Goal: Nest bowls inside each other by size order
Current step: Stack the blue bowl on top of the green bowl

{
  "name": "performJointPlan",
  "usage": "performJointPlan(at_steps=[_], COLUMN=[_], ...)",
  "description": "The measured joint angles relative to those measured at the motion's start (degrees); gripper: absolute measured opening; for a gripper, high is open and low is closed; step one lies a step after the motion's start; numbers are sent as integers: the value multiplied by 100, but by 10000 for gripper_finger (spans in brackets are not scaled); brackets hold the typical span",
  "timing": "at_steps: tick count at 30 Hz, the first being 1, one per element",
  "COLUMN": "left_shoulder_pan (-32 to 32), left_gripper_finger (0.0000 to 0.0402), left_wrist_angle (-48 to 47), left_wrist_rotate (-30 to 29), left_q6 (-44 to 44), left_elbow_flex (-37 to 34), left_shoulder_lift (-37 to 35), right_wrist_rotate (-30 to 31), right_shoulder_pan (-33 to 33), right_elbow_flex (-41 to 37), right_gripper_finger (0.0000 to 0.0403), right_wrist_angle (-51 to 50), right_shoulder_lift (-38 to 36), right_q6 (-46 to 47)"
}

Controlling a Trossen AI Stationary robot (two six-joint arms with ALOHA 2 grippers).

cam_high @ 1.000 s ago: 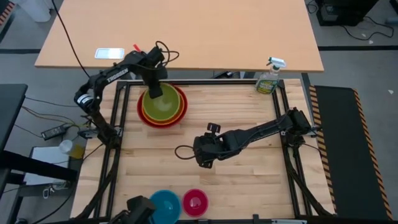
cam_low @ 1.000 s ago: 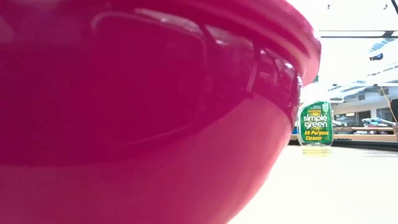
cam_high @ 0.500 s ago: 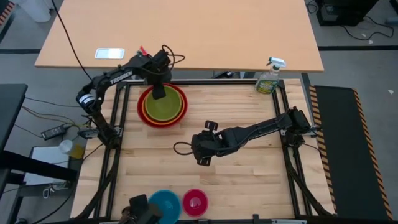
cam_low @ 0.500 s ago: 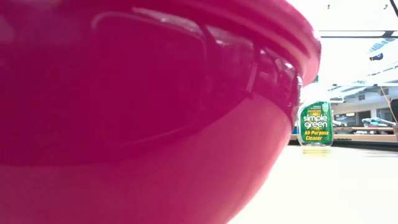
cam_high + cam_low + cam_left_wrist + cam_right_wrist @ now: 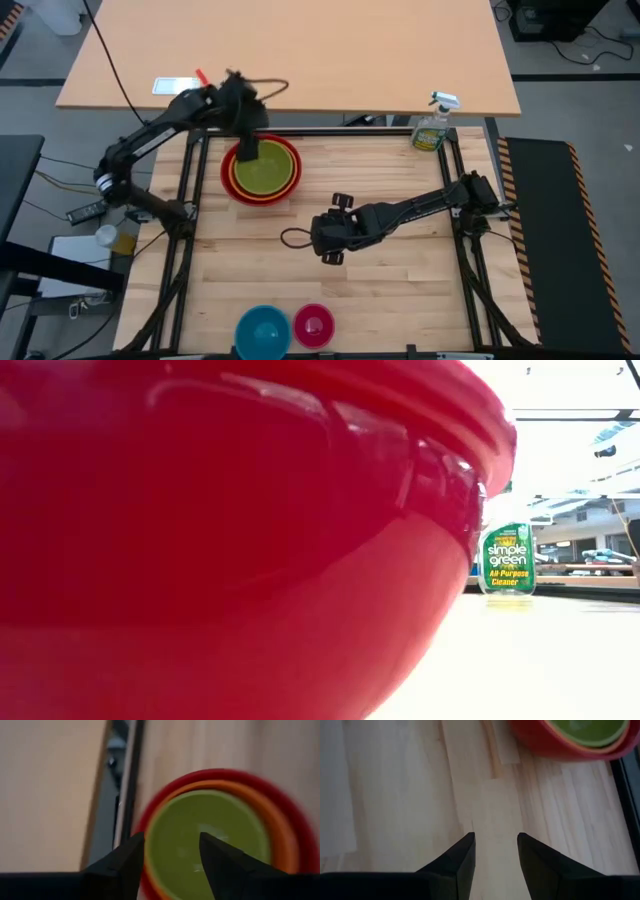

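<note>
**A:** Left gripper?

**B:** Poised above the far-left edge of the stacked bowls at the far-left of the wooden table. Fingers parted, nothing between them, as seen from the left wrist.

**A:** Under it?

**B:** Three round glossy plastic bowls, nested: large red bowl outermost, orange bowl inside it, yellow-green bowl innermost. Same stack in the left wrist view: red rim, orange ring, yellow-green centre.

**A:** Right gripper?

**B:** Well above bare wood near the table's middle, well apart from every bowl. Fingers spread, empty. Edge of the nested stack visible in the right wrist view.

**A:** Remaining bowls?

**B:** Round glossy blue plastic bowl and smaller magenta-pink plastic bowl, side by side at the near edge, just about touching, both upright and un-nested. Well apart from the stack.

**A:** Low view?

**B:** Almost wholly filled by the glossy outer wall of one close bowl, reddish-pink; most likely the magenta-pink one.

**A:** Anything else?

**B:** Green spray bottle of all-purpose cleaner upright at the far-right corner, also in the low view. Behind the frame, a plain tan tabletop.
</note>
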Motion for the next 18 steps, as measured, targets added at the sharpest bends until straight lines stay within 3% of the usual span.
performJointPlan(at_steps=[8,13,18], left_shoulder_pan=[-1114,-2633,-4485], left_gripper_finger=[181,180,180], left_wrist_angle=[-299,-25,864], left_wrist_rotate=[359,367,168], left_q6=[-653,-1623,-3432], left_elbow_flex=[-1160,-2300,-3299], left_shoulder_lift=[-1136,-1784,-1912], right_wrist_rotate=[0,1,46], right_shoulder_pan=[-111,-117,-117], right_elbow_flex=[0,0,0], right_gripper_finger=[155,155,155], right_wrist_angle=[-196,-197,-220], right_shoulder_lift=[-76,-74,-77], right_q6=[146,163,183])
